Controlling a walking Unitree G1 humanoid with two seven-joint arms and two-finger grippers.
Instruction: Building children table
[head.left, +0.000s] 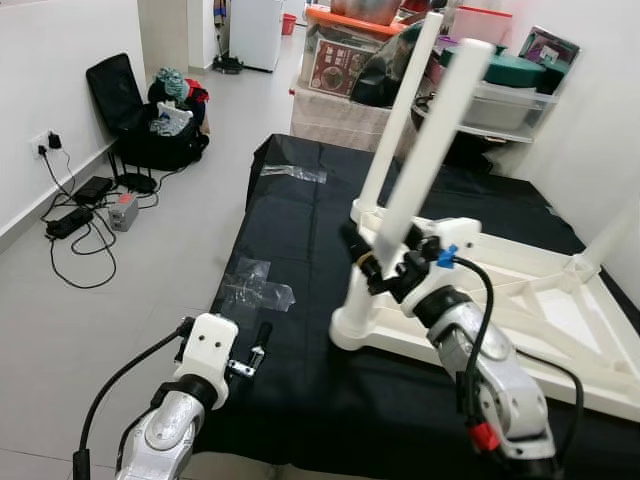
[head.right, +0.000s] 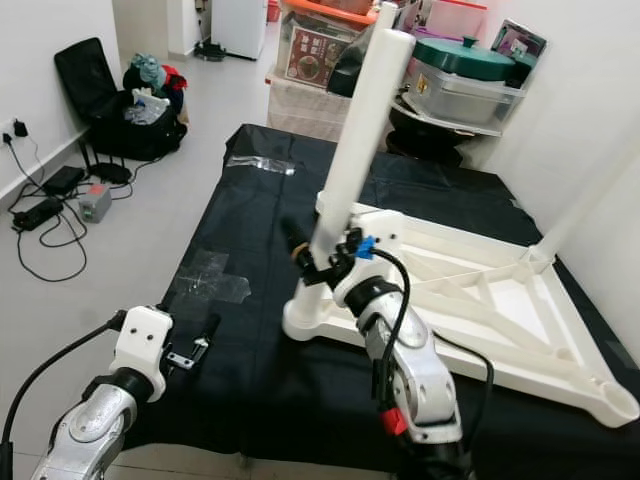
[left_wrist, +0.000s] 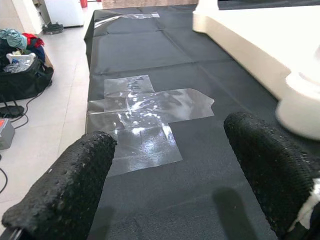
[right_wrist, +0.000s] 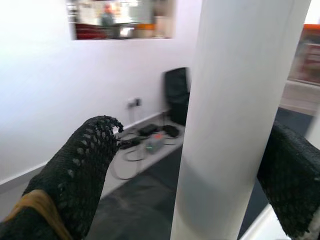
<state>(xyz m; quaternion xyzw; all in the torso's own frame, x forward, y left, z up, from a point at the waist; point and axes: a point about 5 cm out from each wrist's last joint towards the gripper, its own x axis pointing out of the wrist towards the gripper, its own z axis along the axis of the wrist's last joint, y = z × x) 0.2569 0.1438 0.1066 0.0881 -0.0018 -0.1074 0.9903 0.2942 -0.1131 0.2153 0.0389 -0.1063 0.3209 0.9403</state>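
A white children's table (head.left: 560, 300) lies upside down on a surface covered in black cloth (head.left: 300, 230). Its near-left leg (head.left: 440, 130) stands upright in the corner socket, and a second leg (head.left: 400, 110) rises behind it. My right gripper (head.left: 372, 262) is open low on the near leg, one finger on each side. In the right wrist view the leg (right_wrist: 235, 115) stands between the fingers (right_wrist: 80, 170), with a gap on one side. My left gripper (head.left: 258, 345) hovers open at the cloth's front-left edge, nothing between its fingers (left_wrist: 65, 185).
Clear plastic film (left_wrist: 145, 115) lies flat on the cloth ahead of the left gripper, and another strip (head.left: 295, 172) lies farther back. An open black suitcase (head.left: 140, 110) and cables (head.left: 70, 220) sit on the floor at left. Shelves with a pot (head.left: 500, 75) stand behind.
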